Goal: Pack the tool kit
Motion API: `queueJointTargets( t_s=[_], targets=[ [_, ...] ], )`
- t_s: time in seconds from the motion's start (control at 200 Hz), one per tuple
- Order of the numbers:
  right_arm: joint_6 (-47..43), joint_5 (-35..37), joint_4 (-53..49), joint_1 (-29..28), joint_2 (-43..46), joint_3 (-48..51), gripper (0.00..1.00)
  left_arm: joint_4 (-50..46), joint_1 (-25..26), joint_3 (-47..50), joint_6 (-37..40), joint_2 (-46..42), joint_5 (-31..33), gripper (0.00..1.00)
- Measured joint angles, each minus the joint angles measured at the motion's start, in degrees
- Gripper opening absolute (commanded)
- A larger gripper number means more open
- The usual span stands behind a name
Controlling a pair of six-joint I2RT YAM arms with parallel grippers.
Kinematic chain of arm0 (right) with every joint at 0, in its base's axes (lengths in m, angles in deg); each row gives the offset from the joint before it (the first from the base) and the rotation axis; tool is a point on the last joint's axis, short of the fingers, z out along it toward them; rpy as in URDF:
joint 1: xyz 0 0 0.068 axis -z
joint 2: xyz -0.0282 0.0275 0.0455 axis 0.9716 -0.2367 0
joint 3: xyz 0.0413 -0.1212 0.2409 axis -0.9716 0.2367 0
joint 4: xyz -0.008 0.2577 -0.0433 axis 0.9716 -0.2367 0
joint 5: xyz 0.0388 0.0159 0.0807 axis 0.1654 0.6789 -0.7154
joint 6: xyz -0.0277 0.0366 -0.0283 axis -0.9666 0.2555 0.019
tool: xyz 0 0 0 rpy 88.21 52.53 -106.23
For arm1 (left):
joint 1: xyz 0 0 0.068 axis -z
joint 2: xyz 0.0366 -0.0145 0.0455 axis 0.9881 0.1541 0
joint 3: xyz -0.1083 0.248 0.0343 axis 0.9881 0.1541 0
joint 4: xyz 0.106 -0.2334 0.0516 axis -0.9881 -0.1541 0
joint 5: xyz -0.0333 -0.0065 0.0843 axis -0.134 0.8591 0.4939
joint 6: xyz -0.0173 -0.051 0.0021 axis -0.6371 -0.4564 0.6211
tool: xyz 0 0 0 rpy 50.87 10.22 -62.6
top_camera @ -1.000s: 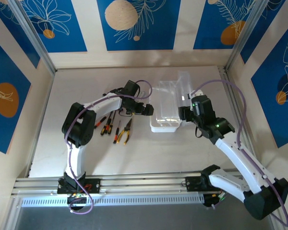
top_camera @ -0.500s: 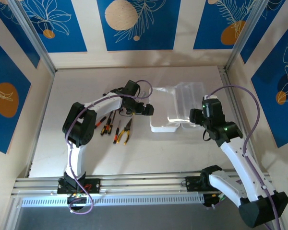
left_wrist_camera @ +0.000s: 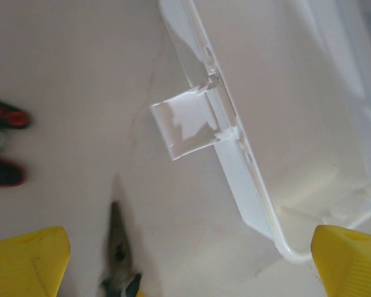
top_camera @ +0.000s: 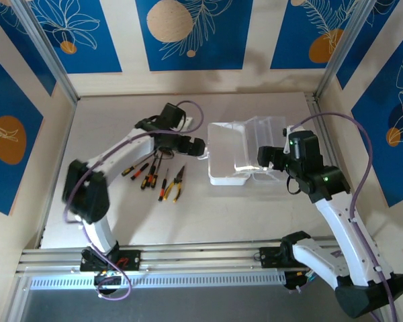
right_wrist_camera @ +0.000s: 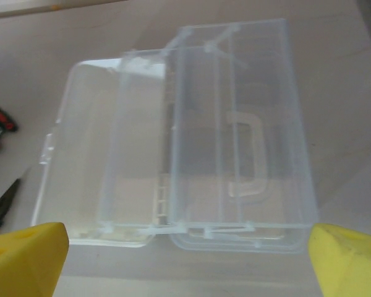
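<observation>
Left side: reaching from the near-left base far out over the table, elbow raised high, forearm slanting toward the middle, wrist turned so the left claw faces the translucent white rectangular plastic case. Spread wide at the yellow fingertips, gripping nothing. Just ahead of that claw and to its right in the wrist view: the case's long wall, with a small clear latch tab jutting from it onto the bare table. Close under the claw on its near side: small pliers with orange-and-black handles, nose pointing away from the robot. Further to the claw's left: a loose row of small screwdrivers with black, red and orange handles, flat on the table, well apart from the case. Right side: rising from the near-right base, elbow swung out to the far right, forearm climbing back toward the middle, wrist bent down over the case. Right claw likewise gaping, its 2 yellow tips far apart with nothing between them. Directly ahead of and below it: the case lying open, tray part to the claw's left, hinged clear lid folded flat to the right with a moulded handle on it. Cannot tell whether this claw touches the lid.
</observation>
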Motion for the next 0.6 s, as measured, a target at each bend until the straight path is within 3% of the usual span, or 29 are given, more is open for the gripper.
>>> queueJointTargets(
  t_s=[0.05,0.155,0.375,0.6],
  targets=[
    [-0.2,-1.1,0.2,-0.9,-0.8,0.0,0.99,-0.8,-0.1,3.4,0.5,-4.6,1.8,1.00],
    [-0.3,-3.3,1.4,-2.3,-2.1,0.5,0.99,-3.0,-0.1,12.6,0.7,-11.6,4.9,0.82],
    [-0.4,-6.6,3.5,-2.5,-2.8,2.7,0.99,-4.7,0.0,25.0,-0.2,-12.1,6.9,0.55],
    [-0.6,-8.2,5.2,-2.5,-4.0,2.8,0.99,-3.0,0.3,25.4,-0.5,-9.0,8.1,0.51]
  ],
)
